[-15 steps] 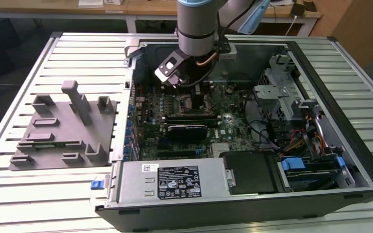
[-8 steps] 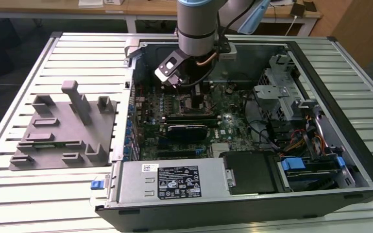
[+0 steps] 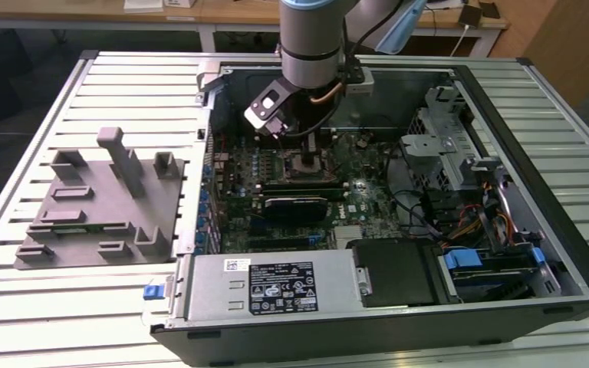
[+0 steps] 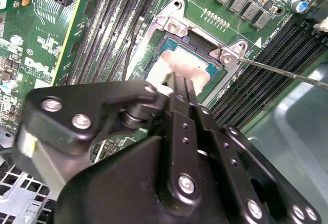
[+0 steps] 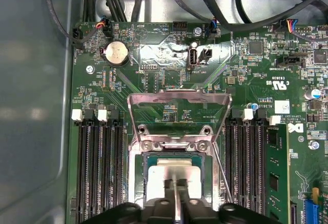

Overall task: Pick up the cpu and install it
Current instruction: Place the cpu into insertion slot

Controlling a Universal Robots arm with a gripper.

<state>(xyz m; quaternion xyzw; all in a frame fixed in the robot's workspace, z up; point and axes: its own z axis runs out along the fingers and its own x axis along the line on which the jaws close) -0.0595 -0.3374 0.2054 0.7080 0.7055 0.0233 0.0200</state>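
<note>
cpu (image 5: 174, 175): top was pale silvery-white, rim thin and darker.
motherboard (image 5: 154, 75): was deep green, lined with fine paler traces.
gripper (image 4: 181, 83): was matte black, dotted with silver screw heads.
load plate (image 5: 179, 106): was bare silvery metal.
memory slots (image 5: 100, 162): were black, with white latches at their ends.
coin battery (image 5: 116, 54): was shiny silver.
arm (image 3: 315, 38): was silver-grey with light blue caps.
tabletop (image 3: 28, 307): was pale grey-white, striped by parallel ribs.
fixture (image 3: 95, 207): at the exterior view's left, was plain mid grey.
computer case (image 3: 376, 337): outer walls were black, inner walls grey metal.
power supply (image 3: 264, 287): was silvery grey with a black-and-white label.
cables (image 3: 468, 228): were orange, yellow and black.
</note>
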